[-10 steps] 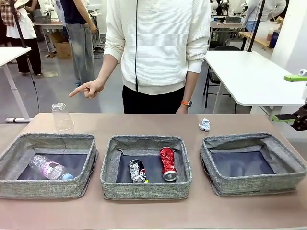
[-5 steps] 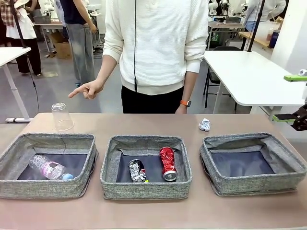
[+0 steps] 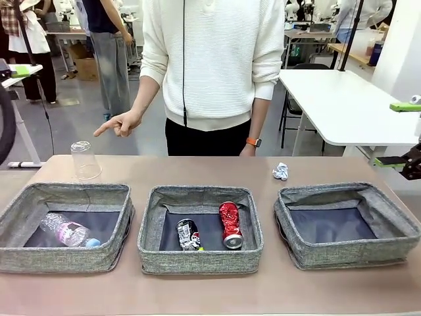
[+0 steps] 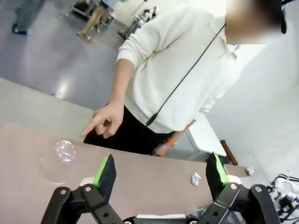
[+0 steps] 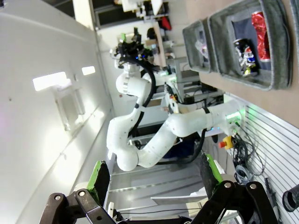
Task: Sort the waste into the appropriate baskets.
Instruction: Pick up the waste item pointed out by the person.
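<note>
A: What's new?
B: A green pad (image 3: 23,69) and a dark curved part of the left arm (image 3: 5,125) have come in at the left edge. The waste hasn't moved.
A: Grippers?
B: The left gripper (image 4: 160,170) and the right gripper (image 5: 154,177) are both spread wide, holding nothing.
A: Waste?
B: The glossy clear cup (image 3: 85,160) stands inverted on the table, and the crinkled paper ball (image 3: 281,172) is there too. The bottle (image 3: 66,232) lies in the left woven basket (image 3: 59,258), and the crumpled red can (image 3: 229,224) and dark can (image 3: 188,235) lie in the middle basket (image 3: 197,260).

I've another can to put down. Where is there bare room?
The right basket is bare inside. The table is free between the upturned cup and the paper ball. Crowded: the middle basket, with the red can and the dark can.
</note>
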Available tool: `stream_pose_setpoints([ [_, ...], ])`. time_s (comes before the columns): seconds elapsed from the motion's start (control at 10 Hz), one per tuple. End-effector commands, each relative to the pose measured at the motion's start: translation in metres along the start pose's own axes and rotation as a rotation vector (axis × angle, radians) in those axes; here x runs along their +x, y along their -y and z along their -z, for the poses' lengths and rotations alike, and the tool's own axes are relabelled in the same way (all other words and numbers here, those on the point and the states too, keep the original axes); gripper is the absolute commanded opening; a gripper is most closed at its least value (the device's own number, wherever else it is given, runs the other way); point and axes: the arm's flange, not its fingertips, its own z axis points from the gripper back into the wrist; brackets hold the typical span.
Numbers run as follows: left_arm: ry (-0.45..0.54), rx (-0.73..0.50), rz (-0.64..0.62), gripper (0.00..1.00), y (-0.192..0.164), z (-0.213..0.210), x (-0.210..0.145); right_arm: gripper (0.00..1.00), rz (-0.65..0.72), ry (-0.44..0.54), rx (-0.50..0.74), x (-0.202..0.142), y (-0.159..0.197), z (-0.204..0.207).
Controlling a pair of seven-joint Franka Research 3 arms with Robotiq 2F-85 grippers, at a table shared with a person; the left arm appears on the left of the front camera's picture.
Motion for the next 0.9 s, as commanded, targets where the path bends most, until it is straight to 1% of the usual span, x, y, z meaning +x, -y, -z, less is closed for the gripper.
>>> stream_pose_setpoints([
  [0.0, -0.063, -0.025, -0.137, 1.00, 0.005, -0.012, -0.001, 1.00, -0.002, 0.001, 0.017, -0.001, -0.006, 0.000],
  [0.2, -0.063, -0.025, -0.137, 1.00, 0.005, -0.012, -0.001, 1.00, -0.002, 0.001, 0.017, -0.001, -0.006, 0.000],
  [0.3, -0.036, -0.014, -0.090, 1.00, 0.000, -0.001, -0.004, 1.00, -0.002, 0.001, 0.017, -0.001, -0.006, 0.000],
  [0.4, -0.178, -0.073, 0.200, 1.00, -0.027, 0.010, -0.008, 1.00, -0.002, 0.001, 0.017, -0.001, -0.006, 0.000],
  [0.5, -0.214, -0.012, 0.278, 1.00, -0.046, 0.021, -0.013, 1.00, -0.002, 0.001, 0.017, -0.001, -0.006, 0.000],
  [0.6, -0.185, 0.085, 0.389, 1.00, -0.059, 0.030, -0.020, 1.00, -0.002, 0.001, 0.017, -0.001, -0.006, 0.000],
  [0.7, -0.171, 0.082, 0.447, 1.00, -0.067, 0.034, -0.028, 1.00, -0.002, 0.001, 0.017, -0.001, -0.006, 0.000],
  [0.8, -0.015, 0.069, 0.489, 1.00, -0.074, 0.038, -0.032, 1.00, -0.002, 0.001, 0.017, -0.001, -0.006, 0.000],
])
